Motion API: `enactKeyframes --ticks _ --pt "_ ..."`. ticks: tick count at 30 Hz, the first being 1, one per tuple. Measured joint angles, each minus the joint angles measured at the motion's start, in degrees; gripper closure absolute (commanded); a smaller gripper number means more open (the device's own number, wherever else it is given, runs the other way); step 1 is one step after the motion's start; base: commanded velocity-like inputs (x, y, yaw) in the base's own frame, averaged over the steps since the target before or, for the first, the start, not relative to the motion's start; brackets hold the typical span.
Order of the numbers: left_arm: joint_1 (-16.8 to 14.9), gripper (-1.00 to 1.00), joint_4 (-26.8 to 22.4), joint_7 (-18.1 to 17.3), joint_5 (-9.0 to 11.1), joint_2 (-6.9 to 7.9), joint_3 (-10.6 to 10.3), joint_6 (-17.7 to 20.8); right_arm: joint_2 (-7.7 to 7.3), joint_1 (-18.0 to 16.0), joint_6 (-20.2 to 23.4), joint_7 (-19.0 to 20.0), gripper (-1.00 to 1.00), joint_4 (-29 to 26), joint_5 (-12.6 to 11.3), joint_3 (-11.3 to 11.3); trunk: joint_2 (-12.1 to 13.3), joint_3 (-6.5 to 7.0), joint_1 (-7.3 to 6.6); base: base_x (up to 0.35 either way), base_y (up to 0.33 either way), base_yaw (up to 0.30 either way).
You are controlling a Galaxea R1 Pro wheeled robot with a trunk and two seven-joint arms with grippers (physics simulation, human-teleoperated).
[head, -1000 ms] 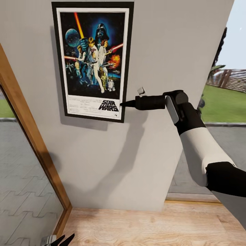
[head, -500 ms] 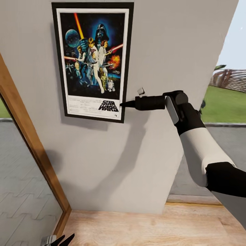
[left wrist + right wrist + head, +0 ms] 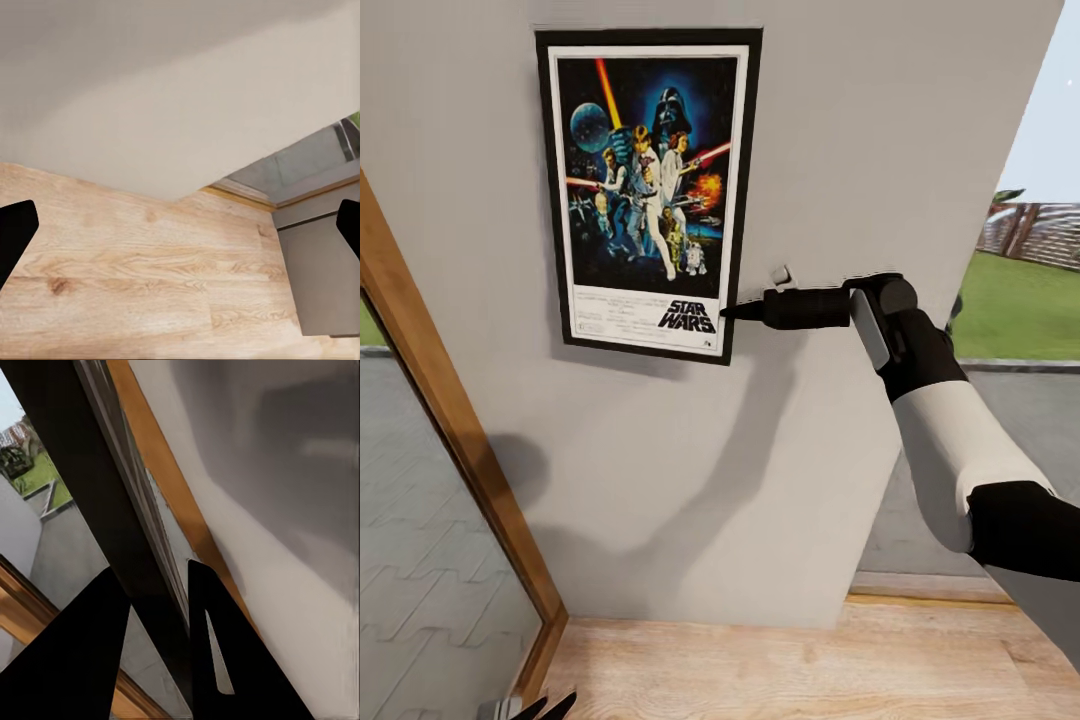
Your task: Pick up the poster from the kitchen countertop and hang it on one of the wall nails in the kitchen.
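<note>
Held just in front of the pale grey wall (image 3: 840, 150), the poster (image 3: 650, 190) sits upright with its thin black frame, white border and dark blue artwork facing you; the frame's top edge is close to the upper edge of the head view. Your right end effector (image 3: 732, 312) reaches across from the right arm (image 3: 950, 430) and its dark tip meets the poster's right frame edge near the lower right corner, level with the title lettering. In the right wrist view the two black fingers (image 3: 79, 660) stand close together with the dark frame strip (image 3: 90, 495) running between them, so the jaws are narrow and closed on the poster's edge. The arm throws a broad shadow down the wall below the poster.

Your left end effector (image 3: 545, 708) hangs low at the bottom edge of the head view, above the wooden floor (image 3: 780, 670). In the left wrist view its two black fingertips (image 3: 15, 236) sit far apart at either side, so it is wide and holds nothing, with the floor and the base of the wall ahead of it.

A wooden door frame (image 3: 450, 450) slants along the wall's left side, and grass (image 3: 1015, 300) shows past the wall's right edge.
</note>
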Motion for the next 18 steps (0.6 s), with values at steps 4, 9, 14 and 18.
enactKeyframes --ticks 4,9,14,18 --pt "0.0 -1.00 0.0 0.0 0.0 0.00 0.0 0.0 -1.09 0.8 0.1 0.1 1.00 0.0 0.1 -0.1 0.0 0.00 0.00 0.000 0.000 0.000" --pt "0.0 -1.00 0.0 0.0 0.0 0.00 0.0 0.0 -1.10 0.8 0.1 0.1 1.00 0.0 0.1 -0.1 0.0 0.00 0.00 0.000 0.000 0.000" --pt "0.0 -1.00 0.0 0.0 0.0 0.00 0.0 0.0 -1.10 0.8 0.1 0.1 1.00 0.0 0.1 -0.1 0.0 0.00 0.00 0.000 0.000 0.000" --pt "0.1 -1.00 0.0 0.0 0.0 -0.02 0.0 -0.1 -1.61 0.9 0.1 0.2 1.00 -0.1 0.0 -0.1 0.0 0.00 0.00 0.002 0.000 0.000"
